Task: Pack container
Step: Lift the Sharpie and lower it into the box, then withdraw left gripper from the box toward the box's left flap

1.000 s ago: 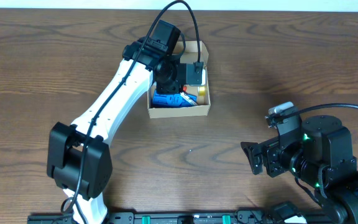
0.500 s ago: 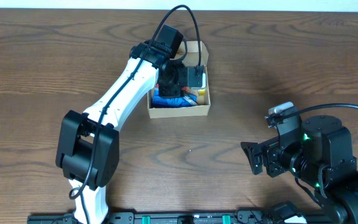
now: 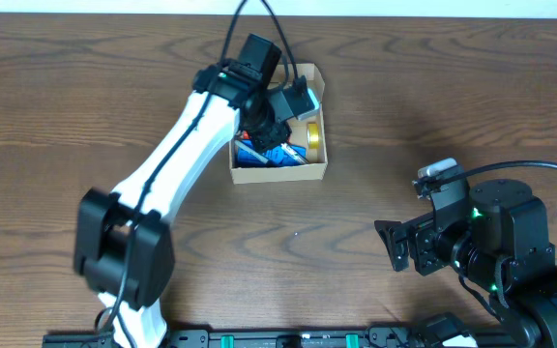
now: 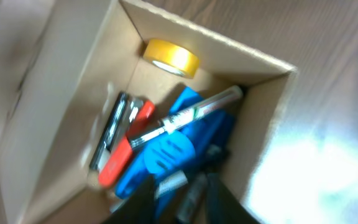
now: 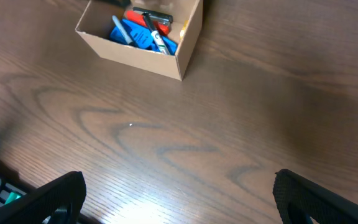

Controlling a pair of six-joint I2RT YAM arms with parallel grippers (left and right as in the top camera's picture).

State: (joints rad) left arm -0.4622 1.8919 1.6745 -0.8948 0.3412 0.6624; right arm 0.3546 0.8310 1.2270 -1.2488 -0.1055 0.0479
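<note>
Overhead: left claw (image 3: 267,128) had turned above the box (image 3: 278,175) on the table's (image 3: 66,116) far side, so the yellow tape (image 3: 313,135) showed again, drop-off probably done. Left wrist: markers (image 4: 191,115) piled inside; couldn't tell if that claw held anything. Right wrist: right claw (image 5: 182,193) sat wide open, empty.

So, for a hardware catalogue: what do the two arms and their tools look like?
The left arm has white links with black joints and a black cable looping off its wrist. The right arm is black, with green lights, a pale tag and black tool fingers.
</note>
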